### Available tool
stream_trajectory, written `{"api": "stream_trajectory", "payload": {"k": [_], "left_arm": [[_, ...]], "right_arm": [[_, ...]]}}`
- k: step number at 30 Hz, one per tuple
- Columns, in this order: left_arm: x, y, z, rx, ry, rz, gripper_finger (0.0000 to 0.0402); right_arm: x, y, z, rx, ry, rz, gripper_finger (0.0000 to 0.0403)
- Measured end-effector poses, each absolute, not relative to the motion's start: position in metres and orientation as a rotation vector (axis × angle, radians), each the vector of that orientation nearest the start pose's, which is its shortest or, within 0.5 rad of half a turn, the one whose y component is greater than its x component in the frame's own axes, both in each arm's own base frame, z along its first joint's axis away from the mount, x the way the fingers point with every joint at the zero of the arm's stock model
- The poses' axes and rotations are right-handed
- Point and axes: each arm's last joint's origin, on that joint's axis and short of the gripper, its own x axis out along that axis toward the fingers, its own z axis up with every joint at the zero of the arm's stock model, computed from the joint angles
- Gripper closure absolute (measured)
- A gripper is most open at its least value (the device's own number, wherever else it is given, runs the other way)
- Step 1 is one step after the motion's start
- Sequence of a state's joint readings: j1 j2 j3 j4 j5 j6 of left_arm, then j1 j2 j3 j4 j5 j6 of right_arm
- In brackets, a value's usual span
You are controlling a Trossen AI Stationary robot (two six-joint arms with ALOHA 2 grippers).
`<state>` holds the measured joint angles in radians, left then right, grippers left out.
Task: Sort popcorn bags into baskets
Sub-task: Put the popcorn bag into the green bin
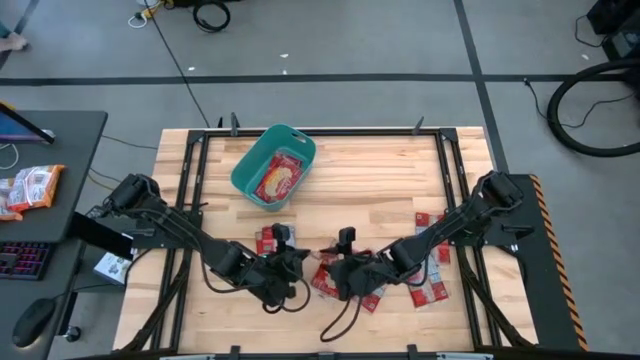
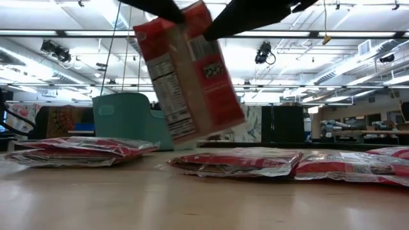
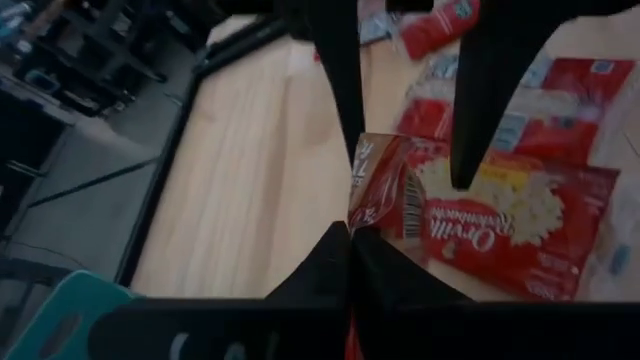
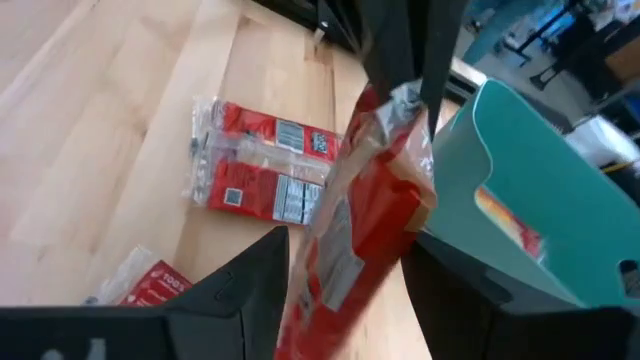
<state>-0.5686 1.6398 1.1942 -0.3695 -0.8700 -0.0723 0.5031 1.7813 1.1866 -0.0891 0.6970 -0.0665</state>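
Observation:
One red popcorn bag [image 2: 192, 73] is off the table, tilted, between my two grippers over the middle of the table. My left gripper [image 3: 350, 240] is shut on it. My right gripper [image 4: 345, 285] is open, with one finger on either side of the same bag [image 4: 355, 210]. The teal basket [image 1: 275, 165] stands at the far middle with a red bag [image 1: 281, 178] lying in it. More popcorn bags lie flat on the wood [image 1: 268, 240] [image 1: 430, 290] [image 2: 236, 163]. My left gripper pinches a corner of the bag [image 3: 368, 205] between its two fingers, reaching it from above. The bag is lifted clear of the table and hangs tilted below the fingers. My right gripper's fingers [image 4: 255, 285] flank the bag's upper part; whether they touch it I cannot tell.
Red bags [image 2: 351, 166] lie under and to the right of both grippers [image 1: 430, 250] [image 2: 83, 150]. A black frame [image 1: 190, 150] runs round the table top. Orange-and-white snack packets [image 1: 30, 188] lie on a side desk to the left. Bare wood lies between the basket and the grippers.

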Motion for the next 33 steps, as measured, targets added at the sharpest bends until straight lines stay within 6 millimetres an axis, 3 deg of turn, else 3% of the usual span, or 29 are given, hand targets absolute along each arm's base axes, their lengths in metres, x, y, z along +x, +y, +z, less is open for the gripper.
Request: {"api": "stream_trajectory", "payload": {"k": [7,12,17,23,26,30,33], "left_arm": [[0.305,-0.172,0.261,0.534,0.534,0.307,0.0395],[0.301,-0.172,0.268,0.534,0.516,0.3,0.0395],[0.291,-0.176,0.279,0.515,0.515,0.179,0.0394],[0.271,-0.175,0.298,0.428,0.502,0.125,0.0349],[0.264,-0.171,0.29,0.422,0.555,0.134,0.032],[0.25,-0.168,0.286,0.36,0.538,0.144,0.0294],[0.241,-0.165,0.269,0.335,0.564,0.14,0.0286]], "right_arm": [[0.348,0.155,0.215,-0.379,0.595,-0.21,0.0234],[0.349,0.151,0.214,-0.372,0.618,-0.195,0.0301],[0.348,0.15,0.215,-0.362,0.629,-0.191,0.0379],[0.344,0.147,0.21,-0.442,0.712,-0.195,0.0375],[0.341,0.142,0.218,-0.461,0.746,-0.254,0.0373],[0.338,0.133,0.214,-0.509,0.831,-0.306,0.0378],[0.342,0.126,0.221,-0.563,0.812,-0.368,0.0375]]}}
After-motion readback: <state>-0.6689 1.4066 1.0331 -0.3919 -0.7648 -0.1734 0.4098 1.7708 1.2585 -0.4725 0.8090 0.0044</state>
